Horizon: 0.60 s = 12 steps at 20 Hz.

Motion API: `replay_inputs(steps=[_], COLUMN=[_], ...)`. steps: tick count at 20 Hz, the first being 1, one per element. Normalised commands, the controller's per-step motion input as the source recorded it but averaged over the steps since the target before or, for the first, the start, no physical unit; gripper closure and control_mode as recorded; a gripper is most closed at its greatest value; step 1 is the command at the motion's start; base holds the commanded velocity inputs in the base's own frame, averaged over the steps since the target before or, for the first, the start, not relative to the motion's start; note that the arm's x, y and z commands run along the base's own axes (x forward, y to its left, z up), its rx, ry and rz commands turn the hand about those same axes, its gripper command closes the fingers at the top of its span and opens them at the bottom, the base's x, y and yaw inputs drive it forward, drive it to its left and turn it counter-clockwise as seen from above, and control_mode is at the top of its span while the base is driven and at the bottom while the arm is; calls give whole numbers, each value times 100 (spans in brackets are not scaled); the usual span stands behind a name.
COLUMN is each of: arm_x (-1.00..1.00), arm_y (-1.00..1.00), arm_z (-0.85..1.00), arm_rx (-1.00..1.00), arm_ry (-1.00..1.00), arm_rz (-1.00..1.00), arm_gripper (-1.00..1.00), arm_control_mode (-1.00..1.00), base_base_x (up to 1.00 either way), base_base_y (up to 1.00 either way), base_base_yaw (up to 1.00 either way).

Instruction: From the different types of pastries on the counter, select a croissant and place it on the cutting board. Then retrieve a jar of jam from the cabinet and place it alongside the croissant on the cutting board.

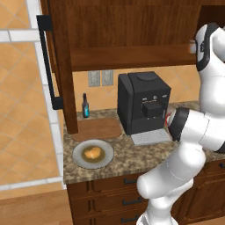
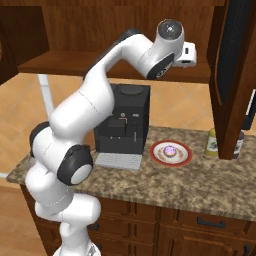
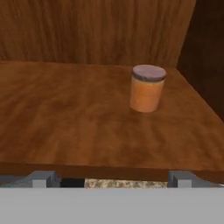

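- On the cabinet [image 3: 87,26] shelf [image 3: 65,118], the jar of jam [image 3: 147,89] is standing upright toward the right rear. It is well ahead of the gripper [image 3: 113,180], which is hanging wide open and carrying nothing at the shelf's front edge.
- The jar is sitting right of the gripper's centre line, so a straight push forward is risking one finger clipping it and tipping it toward the side wall.
- Closing too high is risking a pinch on the darker lid alone, with the round body slipping free.
- Down on the table [image 1: 132,159], the croissant [image 1: 92,153] is lying on the round plate [image 1: 77,154], and the cutting board [image 1: 97,128] beside it is lying bare. The first step is looking undone.
- The open door [image 2: 230,75] is hanging near the hand, so a wide pull-back is risking a knock.
- The fingers are being cut off at the hand view's bottom edge, and the arm is covering part of the table.
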Motion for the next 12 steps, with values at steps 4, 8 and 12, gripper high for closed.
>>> replay_inputs(steps=[4,8,12], arm_x=[60,46,19], arm_y=[-17,-29,-27], arm_z=[32,23,23], arm_rx=[4,3,7], arm_ry=[21,21,12], arm_rz=[-3,-8,-1], arm_gripper=[-100,-100,-100], arm_control_mode=[-100,-100,-100], base_base_x=[0,0,0], base_base_y=[0,0,0], base_base_yaw=[0,0,0])
